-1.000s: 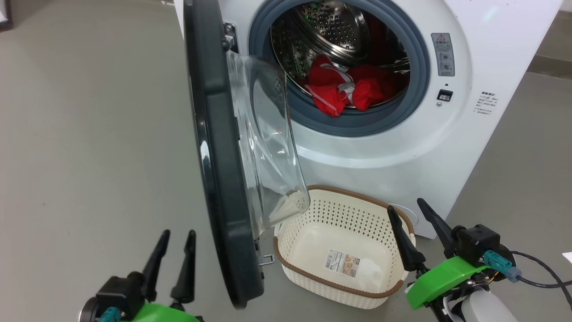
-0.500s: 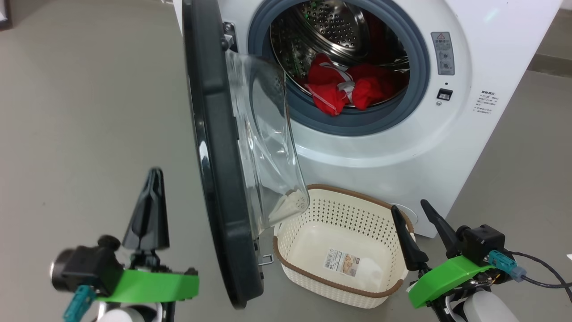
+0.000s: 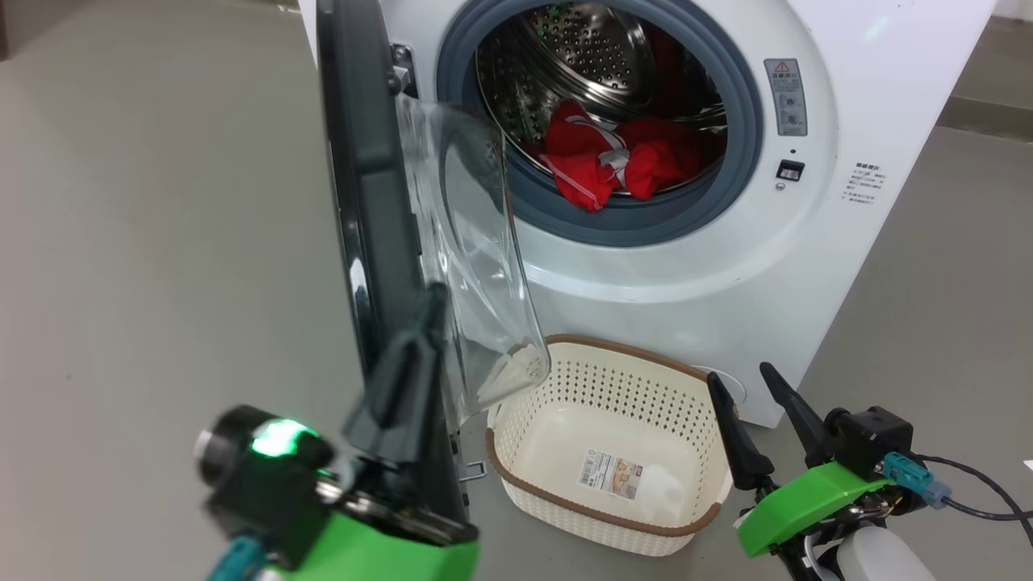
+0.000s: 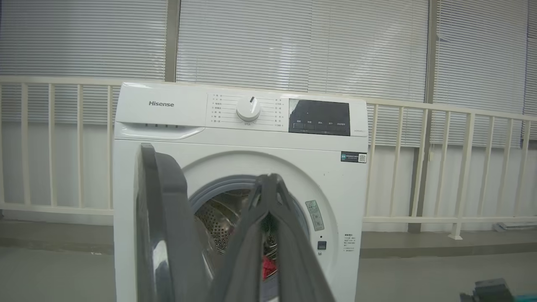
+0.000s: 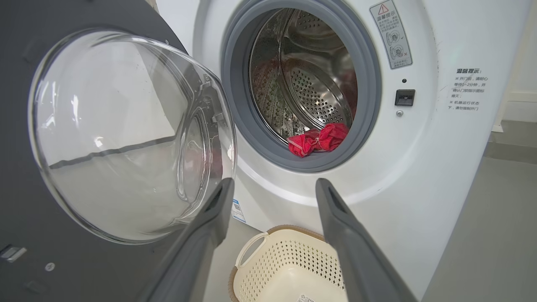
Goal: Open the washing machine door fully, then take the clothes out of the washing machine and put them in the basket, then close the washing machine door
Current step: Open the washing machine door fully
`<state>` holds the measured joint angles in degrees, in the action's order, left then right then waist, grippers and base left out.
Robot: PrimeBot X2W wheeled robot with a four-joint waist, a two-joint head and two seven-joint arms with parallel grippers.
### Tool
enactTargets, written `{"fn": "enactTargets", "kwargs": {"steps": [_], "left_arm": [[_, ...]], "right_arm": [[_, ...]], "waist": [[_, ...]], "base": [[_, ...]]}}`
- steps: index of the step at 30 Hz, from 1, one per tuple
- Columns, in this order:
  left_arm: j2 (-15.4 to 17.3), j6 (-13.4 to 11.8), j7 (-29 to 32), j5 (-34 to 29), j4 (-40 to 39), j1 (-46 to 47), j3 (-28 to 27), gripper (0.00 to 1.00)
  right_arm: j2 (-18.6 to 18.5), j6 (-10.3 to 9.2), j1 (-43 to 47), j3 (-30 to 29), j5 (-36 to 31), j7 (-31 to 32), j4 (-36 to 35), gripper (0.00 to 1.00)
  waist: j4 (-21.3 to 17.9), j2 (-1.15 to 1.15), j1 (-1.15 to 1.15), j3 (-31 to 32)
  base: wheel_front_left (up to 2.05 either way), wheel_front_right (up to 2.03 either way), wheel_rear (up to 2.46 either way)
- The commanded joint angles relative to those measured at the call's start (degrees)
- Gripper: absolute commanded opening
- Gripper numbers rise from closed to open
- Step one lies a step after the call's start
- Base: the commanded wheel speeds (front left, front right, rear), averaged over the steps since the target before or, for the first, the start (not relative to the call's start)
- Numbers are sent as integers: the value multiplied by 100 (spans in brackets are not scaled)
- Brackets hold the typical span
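The white washing machine stands with the washing machine door swung out edge-on, its glass bowl facing the drum. Red clothes lie at the drum's front lip, also seen as clothes in the right wrist view. The basket sits on the floor under the opening, with just a paper label inside. My left gripper is raised and blurred against the door's lower inner side, shut on nothing. In its own view the left gripper sits just right of the door's edge. My right gripper hangs open beside the basket's right end.
Grey floor spreads left of the door and right of the machine. A white railing and window blinds stand behind the machine. A black cable trails from my right wrist.
My left gripper shut, then rose and swung right up against the door's lower inner side. The right gripper barely moved. The camera shifted slightly.
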<state>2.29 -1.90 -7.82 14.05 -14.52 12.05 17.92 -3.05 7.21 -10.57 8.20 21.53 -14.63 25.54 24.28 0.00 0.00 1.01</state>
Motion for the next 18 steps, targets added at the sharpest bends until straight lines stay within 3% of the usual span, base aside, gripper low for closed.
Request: {"fn": "enactTargets", "kwargs": {"steps": [1,9,18], "left_arm": [[59,56,150,51,-78,69,-36,0],[68,-182,834,92,597,-206,403,0],[63,-358,880,479,1250,-279,408,0]], "right_arm": [[17,28,-69,127,23,-37,-123,100],[17,28,-86,143,32,-37,-77,100],[17,28,-76,165,41,-37,-5,100]], "waist": [[-6,0,0,-10],[-46,0,0,-63],[-97,0,0,-61]], "base": [[0,0,0],[0,0,0],[0,0,0]]}}
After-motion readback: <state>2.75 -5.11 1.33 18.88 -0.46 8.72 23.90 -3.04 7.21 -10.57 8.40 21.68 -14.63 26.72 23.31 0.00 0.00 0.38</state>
